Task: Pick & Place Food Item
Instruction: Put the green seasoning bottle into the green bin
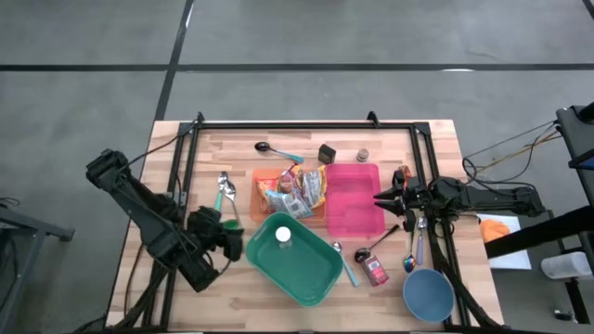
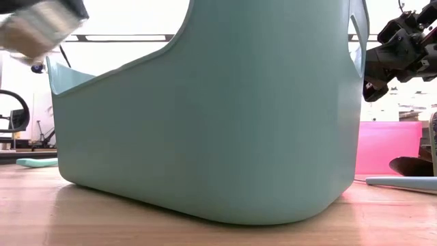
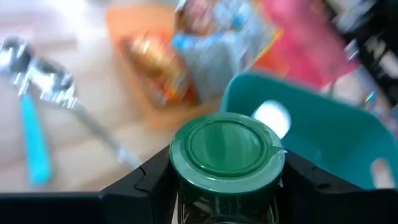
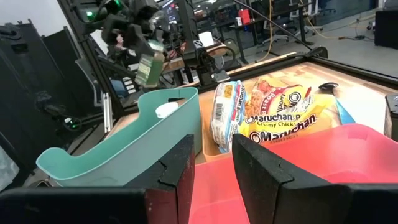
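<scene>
My left jaws grip a green-lidded glass jar (image 3: 227, 163), lifted beside the teal plastic bin (image 1: 316, 274); not dropped yet. Right gripper (image 4: 212, 163) parted, empty, over the pink tray (image 1: 353, 215).

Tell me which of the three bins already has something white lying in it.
The teal bin, nearest the table's front edge: a white round item lies in it. The orange bin holds ramen packets, and the pink bin looks empty.
</scene>
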You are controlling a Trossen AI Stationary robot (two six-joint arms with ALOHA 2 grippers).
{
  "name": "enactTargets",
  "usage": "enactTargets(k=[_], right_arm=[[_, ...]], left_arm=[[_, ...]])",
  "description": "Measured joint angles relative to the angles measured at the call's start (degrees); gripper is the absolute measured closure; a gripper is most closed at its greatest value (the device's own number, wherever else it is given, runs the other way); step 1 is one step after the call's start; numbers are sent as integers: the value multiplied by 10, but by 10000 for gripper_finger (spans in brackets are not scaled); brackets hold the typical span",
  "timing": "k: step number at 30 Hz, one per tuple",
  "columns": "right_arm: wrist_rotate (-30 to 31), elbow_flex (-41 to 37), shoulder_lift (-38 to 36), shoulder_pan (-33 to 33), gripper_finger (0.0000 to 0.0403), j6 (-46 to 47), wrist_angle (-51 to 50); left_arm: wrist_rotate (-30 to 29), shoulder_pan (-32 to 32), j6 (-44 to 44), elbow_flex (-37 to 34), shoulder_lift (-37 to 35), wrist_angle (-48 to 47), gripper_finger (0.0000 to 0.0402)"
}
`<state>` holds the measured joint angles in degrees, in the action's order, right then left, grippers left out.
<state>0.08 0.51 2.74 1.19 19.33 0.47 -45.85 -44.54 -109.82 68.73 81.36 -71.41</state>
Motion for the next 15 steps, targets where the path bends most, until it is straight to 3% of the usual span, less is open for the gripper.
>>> enactTargets(k=[7, 15], right_arm=[[0, 0, 0, 0, 296, 0, 0], [0, 0, 0, 0, 296, 0, 0]], left_arm=[[-128, 0, 6, 38, 68, 12, 207], [-177, 0, 5, 81, 176, 18, 207]])
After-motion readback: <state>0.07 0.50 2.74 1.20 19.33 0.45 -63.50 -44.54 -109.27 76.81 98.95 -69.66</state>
